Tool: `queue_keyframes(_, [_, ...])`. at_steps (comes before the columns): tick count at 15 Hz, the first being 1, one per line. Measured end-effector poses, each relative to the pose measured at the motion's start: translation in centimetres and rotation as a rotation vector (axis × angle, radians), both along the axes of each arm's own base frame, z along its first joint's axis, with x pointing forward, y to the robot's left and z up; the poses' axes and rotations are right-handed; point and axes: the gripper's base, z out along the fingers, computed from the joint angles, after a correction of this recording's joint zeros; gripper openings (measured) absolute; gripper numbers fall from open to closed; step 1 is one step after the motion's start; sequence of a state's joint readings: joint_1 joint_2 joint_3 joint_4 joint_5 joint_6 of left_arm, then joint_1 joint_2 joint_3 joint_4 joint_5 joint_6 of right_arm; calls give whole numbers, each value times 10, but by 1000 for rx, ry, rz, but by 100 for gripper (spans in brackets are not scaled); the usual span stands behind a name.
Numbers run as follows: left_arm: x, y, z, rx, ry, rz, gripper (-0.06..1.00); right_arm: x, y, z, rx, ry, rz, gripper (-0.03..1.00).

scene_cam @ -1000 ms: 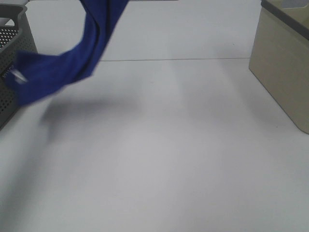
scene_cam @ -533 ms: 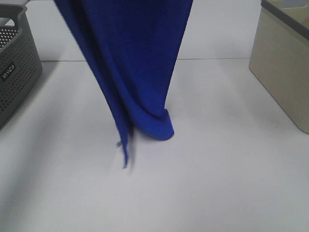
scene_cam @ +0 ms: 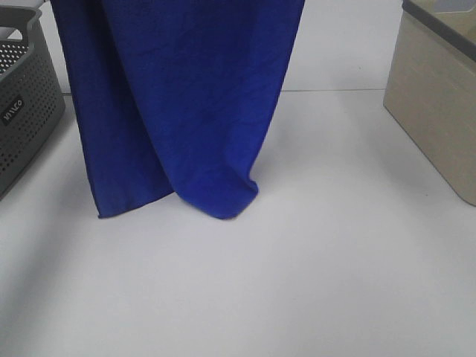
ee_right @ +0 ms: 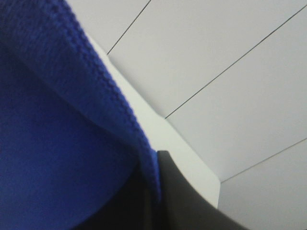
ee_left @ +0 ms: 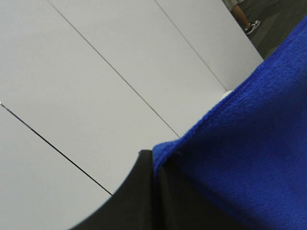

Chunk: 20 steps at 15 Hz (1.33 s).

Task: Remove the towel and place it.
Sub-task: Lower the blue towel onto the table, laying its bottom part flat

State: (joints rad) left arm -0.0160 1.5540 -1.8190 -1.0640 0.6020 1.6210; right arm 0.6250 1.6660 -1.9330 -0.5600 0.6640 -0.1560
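**Blue towel (scene_cam: 178,104) hanging beside a grey perforated basket (scene_cam: 26,111)**

One royal-blue towel hangs just right of the one grey perforated basket, and its lower folds hang free above the counter (scene_cam: 312,282). One beige bin (scene_cam: 439,97) stands far right of the basket. The left gripper (ee_left: 154,182) and the right gripper (ee_right: 156,187) each clamp its top edge. It looks soft, light and limp; the top corners suit holding.

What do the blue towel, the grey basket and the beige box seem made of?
Towel: soft plush fabric, probably microfibre; matte, nubbly weave, hangs in folds. Grey basket: likely moulded plastic; rigid wall of regular small holes. Beige box: probably plastic; smooth matte wall, uncertain.
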Motion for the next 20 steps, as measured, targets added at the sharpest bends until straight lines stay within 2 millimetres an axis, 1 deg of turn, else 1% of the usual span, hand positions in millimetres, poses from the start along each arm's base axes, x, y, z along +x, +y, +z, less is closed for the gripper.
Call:
queue_keyframes(1, [18,3,-9,-19,-16,45,0,11,9,2,33,-114,21,2])
queue_keyframes(2, [24,5,-12,-21,-25,62,0,18,15,2,46,-178,39,2])
queue_keyframes(3, [33,8,-16,-23,-45,101,0,20,18,1,55,-198,44,2])
queue_keyframes(6, [56,16,-30,17,-103,204,0,44,29,-12,52,-303,64,2])
queue_keyframes(7, [63,16,-34,40,-116,208,0,57,27,-19,76,-305,48,2])
queue_keyframes(9, [82,14,-38,58,-150,209,0,82,11,-24,128,-319,5,2])
queue_keyframes(11, [104,12,-34,43,-207,203,0,99,3,-24,167,-352,8,2])
queue_keyframes(13, [124,9,-32,8,-256,195,0,108,-1,-18,208,-400,40,2])
queue_keyframes(15, [133,4,-25,-9,-311,183,0,113,-4,-17,223,-414,45,2])
queue_keyframes(16, [136,-2,-22,-16,-340,172,0,113,-6,-16,230,-420,46,2])
queue_keyframes(17, [138,-14,-18,-26,-372,147,0,113,-7,-13,237,-427,47,2])
queue_keyframes(20, [137,-22,-17,-19,-377,119,0,113,-7,-13,261,-419,44,2])
